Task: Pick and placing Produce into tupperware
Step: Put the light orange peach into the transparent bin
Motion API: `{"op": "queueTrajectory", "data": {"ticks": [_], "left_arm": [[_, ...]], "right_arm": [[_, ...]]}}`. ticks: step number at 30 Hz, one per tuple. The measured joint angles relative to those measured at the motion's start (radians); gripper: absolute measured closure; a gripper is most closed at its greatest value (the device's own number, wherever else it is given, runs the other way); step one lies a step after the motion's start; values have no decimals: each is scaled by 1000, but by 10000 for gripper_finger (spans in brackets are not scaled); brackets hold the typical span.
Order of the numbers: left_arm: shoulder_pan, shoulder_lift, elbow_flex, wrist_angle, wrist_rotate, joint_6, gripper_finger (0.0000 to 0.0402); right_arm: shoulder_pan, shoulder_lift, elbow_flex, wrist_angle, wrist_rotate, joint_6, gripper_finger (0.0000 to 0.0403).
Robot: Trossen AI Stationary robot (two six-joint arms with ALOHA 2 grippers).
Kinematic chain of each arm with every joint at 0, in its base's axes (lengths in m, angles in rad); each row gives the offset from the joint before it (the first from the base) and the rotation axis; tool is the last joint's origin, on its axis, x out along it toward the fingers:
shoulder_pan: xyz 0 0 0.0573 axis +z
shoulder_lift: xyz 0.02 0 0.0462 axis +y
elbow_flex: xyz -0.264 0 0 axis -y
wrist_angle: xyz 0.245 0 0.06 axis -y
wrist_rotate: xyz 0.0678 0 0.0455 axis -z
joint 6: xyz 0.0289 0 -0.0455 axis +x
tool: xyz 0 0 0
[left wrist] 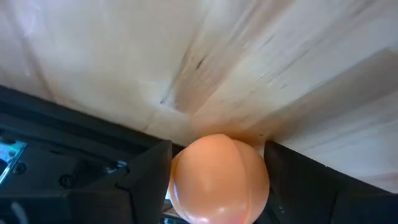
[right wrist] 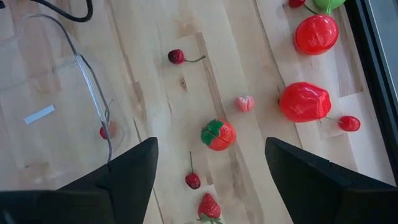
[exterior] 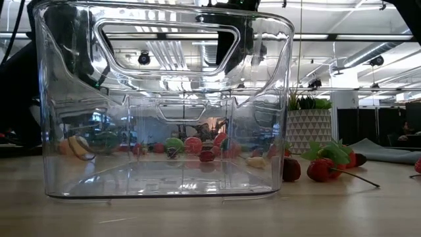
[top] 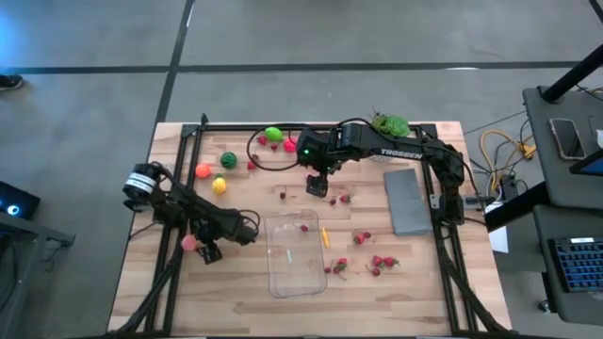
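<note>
Surface: wooden table (top: 236,292) on a grey floor; from table height, an office ceiling and a planter show beyond it.
Tupperware: clear tupperware (top: 297,252) sits near the table's front centre; a small red piece (top: 303,227) lies inside at its far end. In the low view its wall (exterior: 164,105) fills most of the picture and blurs everything behind.
Left gripper: left gripper (top: 200,244) low at the table's left, pinching a round orange-pink fruit (left wrist: 219,179) between its fingers (left wrist: 140,180); the fruit's lower part is cut off in the wrist view.
Right gripper: right gripper (top: 317,181) hovers over the table's far middle, fingers (right wrist: 127,171) spread, nothing between them.
Under right gripper: small red-and-green fruit (right wrist: 217,134), pink bit (right wrist: 245,103), cherries and strawberries scattered.
Loose Produce: green, orange, yellow pieces far left (top: 226,161); red strawberry cluster (top: 379,264) right of the tupperware.
Hidden: right arm covers part of the far pieces.
Other: grey slab (top: 407,200) at right; potted plant (top: 389,123) at far edge.
</note>
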Motion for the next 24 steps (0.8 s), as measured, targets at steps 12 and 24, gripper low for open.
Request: {"op": "queueTrajectory", "data": {"ticks": [12,24], "left_arm": [[1,0,17,19,-24,-15,162],[-1,-2,16,39,-32,-16,162]], "right_arm": [[0,0,0,13,0,6,115],[0,0,0,0,0,22,115]]}}
